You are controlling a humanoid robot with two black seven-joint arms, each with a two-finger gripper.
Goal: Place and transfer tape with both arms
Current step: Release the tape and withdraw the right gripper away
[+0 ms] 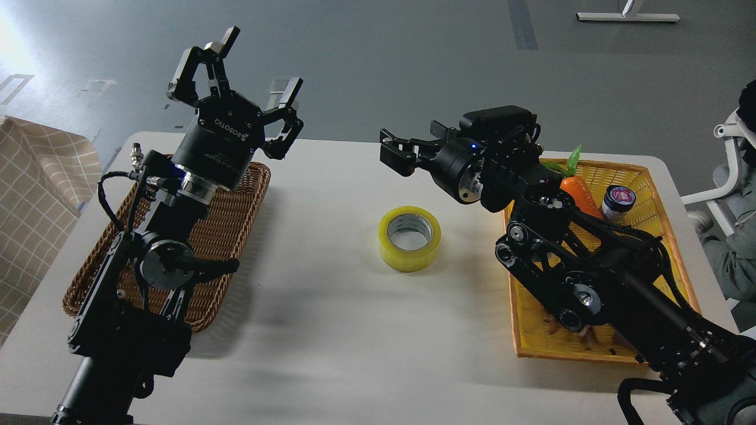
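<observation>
The tape (pixel 409 238), a yellow roll with a grey-white core, lies flat near the middle of the white table (pixel 331 330), free of both grippers. My right gripper (pixel 413 143) is open and empty, raised above and behind the tape, pointing left. My left gripper (pixel 255 64) is open and empty, held high over the far end of the brown wicker basket (pixel 230 236), well left of the tape.
A yellow plastic basket (pixel 649 195) at the right holds a toy carrot (pixel 582 195) and a small jar (pixel 617 202); my right arm passes over it. A checked cloth (pixel 35 195) hangs at the left. A seated person (pixel 741 236) is at the right edge.
</observation>
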